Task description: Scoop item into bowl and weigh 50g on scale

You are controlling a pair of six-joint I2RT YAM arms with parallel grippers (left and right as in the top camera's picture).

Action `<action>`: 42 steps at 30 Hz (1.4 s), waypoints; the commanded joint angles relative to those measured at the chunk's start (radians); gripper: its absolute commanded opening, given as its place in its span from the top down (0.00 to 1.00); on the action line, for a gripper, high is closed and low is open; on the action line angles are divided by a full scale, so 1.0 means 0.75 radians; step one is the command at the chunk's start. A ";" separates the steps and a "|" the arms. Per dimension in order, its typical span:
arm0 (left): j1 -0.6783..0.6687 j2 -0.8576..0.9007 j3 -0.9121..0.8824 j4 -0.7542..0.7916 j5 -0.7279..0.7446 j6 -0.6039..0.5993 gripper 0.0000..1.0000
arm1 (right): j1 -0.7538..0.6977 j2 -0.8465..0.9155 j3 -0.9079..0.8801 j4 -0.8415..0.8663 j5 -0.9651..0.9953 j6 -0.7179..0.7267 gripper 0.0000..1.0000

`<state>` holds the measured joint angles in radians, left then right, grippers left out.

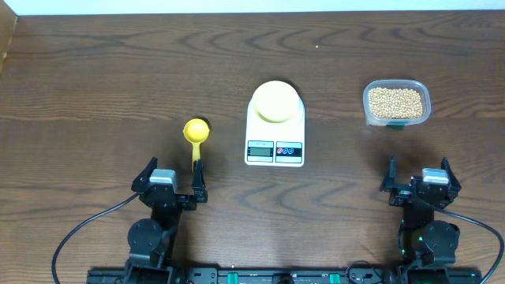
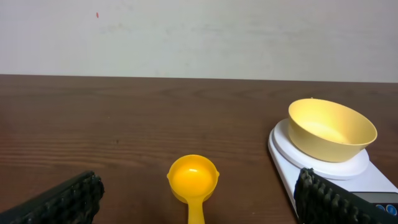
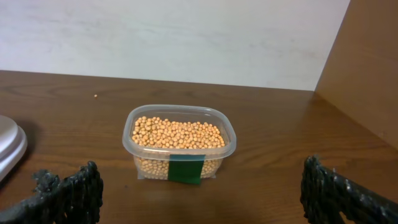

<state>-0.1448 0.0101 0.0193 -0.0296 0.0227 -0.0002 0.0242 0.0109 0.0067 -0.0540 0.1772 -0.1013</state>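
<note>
Pale yellow bowl [image 1: 274,101]; white scale [image 1: 274,134]; tan beans [image 1: 396,102]; buttons [image 1: 289,150] perhaps red, blue.

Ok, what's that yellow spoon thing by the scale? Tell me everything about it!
It is a bright yellow scoop, plastic by its shine, with a deep round cup and a long straight handle. The cup is empty and faces up. It lies flat on the brown wooden table, to the left of the white scale and apart from it. Its handle points back toward the left gripper, whose jaws stand open and do not hold it. Only the table seems to touch it.
</note>
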 commanded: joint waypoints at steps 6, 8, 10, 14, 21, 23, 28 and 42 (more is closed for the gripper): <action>0.007 -0.008 -0.020 -0.056 -0.046 0.008 0.00 | 0.005 -0.007 -0.002 -0.003 0.025 0.014 0.01; 0.007 -0.008 -0.020 -0.056 -0.046 0.008 0.00 | 0.005 -0.007 -0.002 -0.003 0.025 0.014 0.01; 0.007 -0.008 -0.020 -0.056 -0.046 0.008 0.00 | 0.005 -0.007 -0.002 -0.003 0.025 0.014 0.01; 0.007 -0.008 -0.020 -0.056 -0.046 0.008 0.00 | 0.005 -0.007 -0.002 -0.003 0.025 0.014 0.01; 0.007 -0.008 -0.020 -0.056 -0.046 0.008 0.00 | 0.005 -0.007 -0.002 -0.003 0.025 0.014 0.01; 0.007 -0.008 -0.020 -0.056 -0.046 0.008 0.00 | 0.005 -0.007 -0.002 -0.003 0.025 0.014 0.01; 0.007 -0.008 -0.020 -0.056 -0.046 0.008 0.00 | 0.005 -0.007 -0.002 -0.003 0.025 0.014 0.01; 0.007 -0.008 -0.020 -0.056 -0.046 0.008 0.00 | 0.005 -0.007 -0.002 -0.003 0.024 0.014 0.01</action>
<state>-0.1448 0.0101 0.0193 -0.0296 0.0227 -0.0002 0.0246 0.0109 0.0067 -0.0540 0.1772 -0.1013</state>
